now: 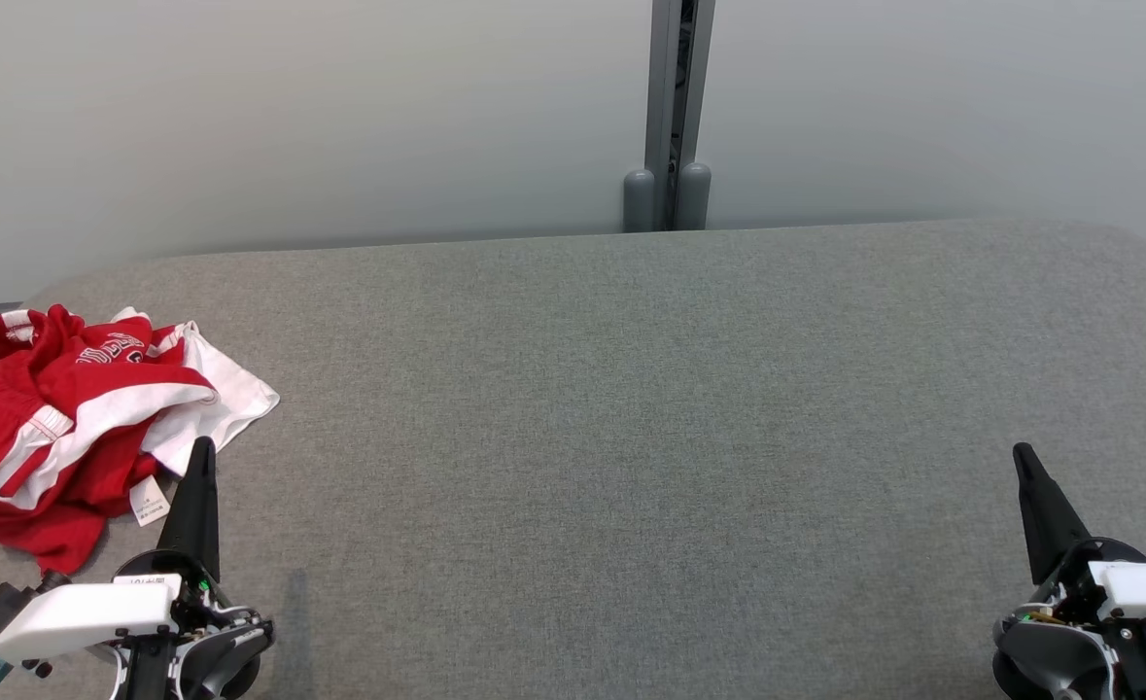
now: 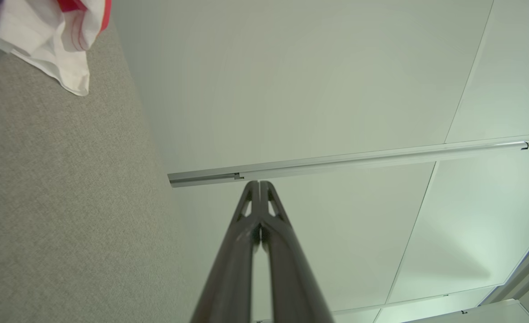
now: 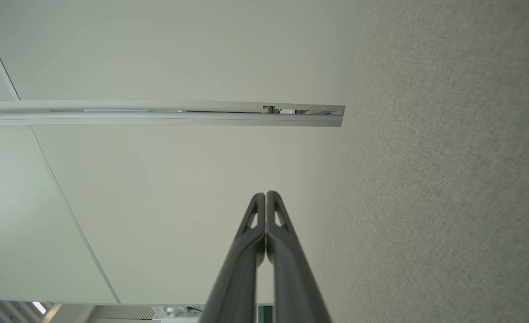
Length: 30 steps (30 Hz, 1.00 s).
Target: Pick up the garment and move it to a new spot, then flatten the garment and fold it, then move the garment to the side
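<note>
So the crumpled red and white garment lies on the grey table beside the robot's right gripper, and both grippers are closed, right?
Not quite. In the head view the garment lies crumpled on the grey table beside the left gripper, not the right gripper. Both grippers are indeed closed.

**Crumpled garment at the far left of the desk**

The garment (image 1: 77,418) is red cloth with broad white bands and white panels. White lettering (image 1: 111,348) sits on a red fold near its far side, too creased to read. It lies unfolded in a loose, rumpled heap on the grey cloth-covered desk (image 1: 631,437), at the far left, its outer part cut off by the head view's edge. A white corner (image 1: 237,394) spreads flat toward the desk's middle. A small white label (image 1: 150,501) sticks out at the near edge. The left wrist view shows that white corner (image 2: 62,49), with a little red above it.
</note>
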{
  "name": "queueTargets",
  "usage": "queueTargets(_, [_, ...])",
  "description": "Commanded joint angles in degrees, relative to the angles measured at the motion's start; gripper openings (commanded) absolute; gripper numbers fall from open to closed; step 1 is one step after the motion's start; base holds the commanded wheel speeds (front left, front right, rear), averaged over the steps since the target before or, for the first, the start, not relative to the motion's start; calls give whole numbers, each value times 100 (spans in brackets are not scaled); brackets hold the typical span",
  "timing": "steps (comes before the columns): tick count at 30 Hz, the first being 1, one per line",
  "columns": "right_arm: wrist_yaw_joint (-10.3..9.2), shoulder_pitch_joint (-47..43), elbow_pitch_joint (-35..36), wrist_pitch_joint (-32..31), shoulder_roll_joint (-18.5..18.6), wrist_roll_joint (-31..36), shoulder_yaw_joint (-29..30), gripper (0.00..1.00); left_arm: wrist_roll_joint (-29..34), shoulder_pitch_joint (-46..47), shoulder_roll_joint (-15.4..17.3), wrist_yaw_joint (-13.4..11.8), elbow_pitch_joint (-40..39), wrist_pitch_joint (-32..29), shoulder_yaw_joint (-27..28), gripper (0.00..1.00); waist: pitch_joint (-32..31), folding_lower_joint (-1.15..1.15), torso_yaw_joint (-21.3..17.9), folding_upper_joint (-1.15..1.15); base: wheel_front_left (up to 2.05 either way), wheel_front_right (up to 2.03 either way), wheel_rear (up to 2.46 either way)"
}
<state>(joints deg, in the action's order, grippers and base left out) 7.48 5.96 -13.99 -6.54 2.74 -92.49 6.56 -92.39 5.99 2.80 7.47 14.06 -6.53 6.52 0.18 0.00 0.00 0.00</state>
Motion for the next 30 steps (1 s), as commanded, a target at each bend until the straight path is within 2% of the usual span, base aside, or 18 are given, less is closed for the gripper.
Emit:
queueTargets(1, [2, 55, -14, -6, 25, 16, 1, 0, -4, 56, 14, 22, 3, -15, 15, 0, 0, 0, 0, 0, 0, 0, 0])
queueTargets(30, [2, 55, -14, -6, 25, 16, 0, 0, -4, 56, 14, 22, 3, -15, 15, 0, 0, 0, 0, 0, 0, 0, 0])
